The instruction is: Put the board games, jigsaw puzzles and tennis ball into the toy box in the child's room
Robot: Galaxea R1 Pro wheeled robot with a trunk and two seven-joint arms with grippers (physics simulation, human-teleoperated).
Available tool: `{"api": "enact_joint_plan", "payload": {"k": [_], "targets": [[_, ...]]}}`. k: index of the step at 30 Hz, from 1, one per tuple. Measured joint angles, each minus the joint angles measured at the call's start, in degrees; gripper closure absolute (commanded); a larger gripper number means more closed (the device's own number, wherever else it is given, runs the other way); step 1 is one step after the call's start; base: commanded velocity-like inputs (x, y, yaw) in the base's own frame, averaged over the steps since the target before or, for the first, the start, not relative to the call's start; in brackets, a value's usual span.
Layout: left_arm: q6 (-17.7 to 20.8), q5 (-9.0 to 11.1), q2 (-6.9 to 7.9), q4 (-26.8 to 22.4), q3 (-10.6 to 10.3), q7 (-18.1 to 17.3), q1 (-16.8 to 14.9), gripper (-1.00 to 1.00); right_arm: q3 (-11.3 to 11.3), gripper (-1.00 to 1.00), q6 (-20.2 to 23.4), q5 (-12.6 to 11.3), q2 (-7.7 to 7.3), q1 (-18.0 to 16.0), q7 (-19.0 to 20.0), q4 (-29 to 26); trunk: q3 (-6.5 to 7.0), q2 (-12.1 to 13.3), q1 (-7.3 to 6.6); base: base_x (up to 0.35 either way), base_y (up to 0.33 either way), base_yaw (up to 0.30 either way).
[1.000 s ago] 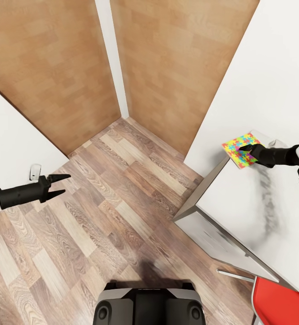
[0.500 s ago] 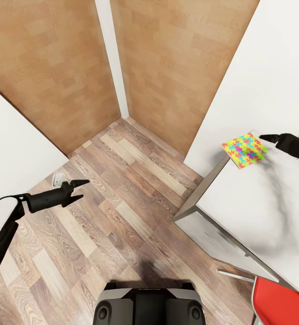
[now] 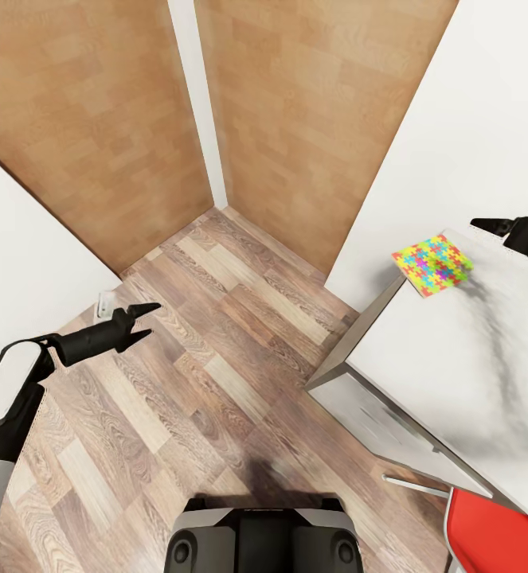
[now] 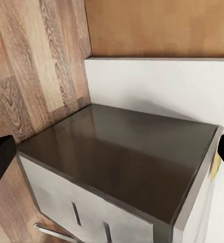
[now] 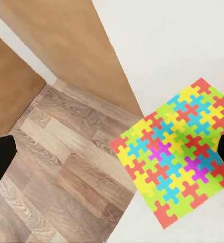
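The right fingers stand apart and hold nothing; they hover over the desk, near the far corner. The puzzle lies flat just beside them, toward the desk's corner edge and a little nearer the robot, with no contact between the two. In the right wrist view the puzzle sits between the two dark fingertips and ahead of them, one corner pointing toward the floor. It is a square, so it has no long axis to speak of; it rests turned diamond-wise to the desk's edge, one corner at or slightly over it.

The left fingers are also parted and empty, out over the wooden floor, well apart from the puzzle. The left wrist view looks at the desk's dark side panel and pale drawer fronts.

The right arm is plainly the nearer one, and the pick would need it to come down and back toward the corner.

No brand, label or writing can be read.
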Motion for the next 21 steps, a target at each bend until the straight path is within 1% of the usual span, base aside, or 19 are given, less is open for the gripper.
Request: {"api": "enact_joint_plan", "payload": {"k": [11,21], "targets": [[0.0,0.01,0.01,0.0,0.01,0.0,0.0,-1.0,0.0,-1.0,0.0,0.03,0.0,-3.39,0.0,-0.64,0.0,0.0,0.0,0.0,0.0,0.0],[0.0,0.01,0.01,0.0,0.01,0.0,0.0,-1.0,0.0,-1.0,0.01,0.03,0.0,-3.39,0.0,-0.64,0.0,0.0,0.0,0.0,0.0,0.0]]}}
